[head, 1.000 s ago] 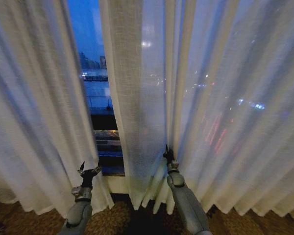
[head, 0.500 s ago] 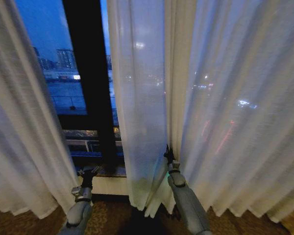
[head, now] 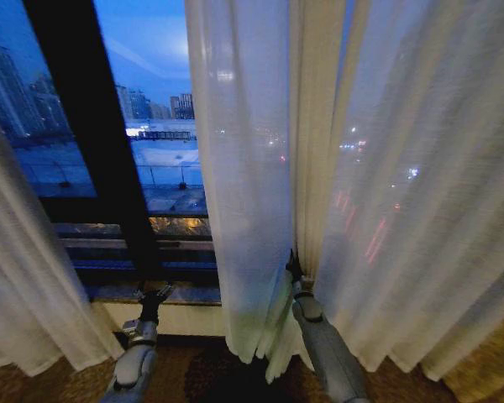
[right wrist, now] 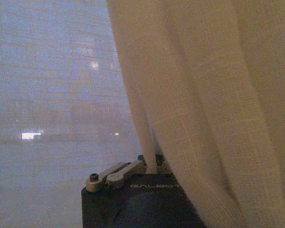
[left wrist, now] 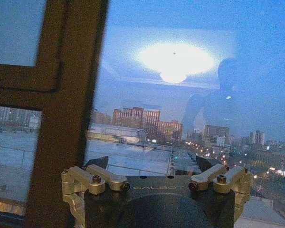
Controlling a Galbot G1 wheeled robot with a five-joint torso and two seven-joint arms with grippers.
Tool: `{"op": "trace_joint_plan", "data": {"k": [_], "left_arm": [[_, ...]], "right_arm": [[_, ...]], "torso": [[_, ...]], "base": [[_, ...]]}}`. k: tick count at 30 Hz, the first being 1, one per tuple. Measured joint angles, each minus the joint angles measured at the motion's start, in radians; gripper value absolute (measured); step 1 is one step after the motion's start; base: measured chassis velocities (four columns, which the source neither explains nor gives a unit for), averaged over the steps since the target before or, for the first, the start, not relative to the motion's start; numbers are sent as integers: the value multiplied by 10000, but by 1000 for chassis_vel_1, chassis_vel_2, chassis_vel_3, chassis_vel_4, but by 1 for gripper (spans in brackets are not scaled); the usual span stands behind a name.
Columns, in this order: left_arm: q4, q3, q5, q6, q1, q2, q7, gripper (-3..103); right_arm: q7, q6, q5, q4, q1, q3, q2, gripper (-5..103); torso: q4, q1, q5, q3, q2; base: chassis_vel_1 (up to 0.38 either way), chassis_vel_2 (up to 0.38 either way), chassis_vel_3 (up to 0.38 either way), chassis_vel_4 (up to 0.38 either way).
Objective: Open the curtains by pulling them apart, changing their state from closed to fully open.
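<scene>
A night-time window scene seen from the robot's head, looking forward and slightly down. Two sheer cream-white curtains hang from above the view to the floor. The left curtain (head: 25, 285) is gathered at the far left edge, its hem resting on the patterned carpet (head: 193, 378). The right curtain (head: 386, 210) covers the middle and right of the view in soft vertical pleats, with city lights glowing faintly through the fabric. Between the two panels a wide stretch of window glass (head: 160, 134) is uncovered, crossed by a dark upright window frame (head: 92, 143), with lit buildings and a blue dusk sky beyond.

The left tool (head: 154, 295) is raised low in front of the windowsill (head: 151, 294), in the uncovered gap, well apart from both curtains. Its fingers are spread and hold nothing. In the left wrist view the left tool (left wrist: 154, 166) points at the bare glass, its two fingers wide apart, with the frame to one side and a ceiling light reflected in the pane.

The right tool (head: 293, 267) reaches up into the folds of the right curtain near that panel's inner edge, low down, close to the hem. In the right wrist view the right tool (right wrist: 149, 164) has its fingers pressed together on a narrow fold of the right curtain, which rises straight up from between them, while a thicker fold drapes across one side of the tool body.
</scene>
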Motion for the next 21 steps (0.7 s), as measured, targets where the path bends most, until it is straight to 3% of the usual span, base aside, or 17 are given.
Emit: {"op": "trace_joint_plan", "data": {"k": [21], "left_arm": [[0, 0, 0, 0, 0, 0, 0, 100]], "right_arm": [[16, 2, 167, 186, -170, 47, -117, 0]], "torso": [[2, 1, 0, 0, 0]], "base": [[-344, -346, 350, 355]]}}
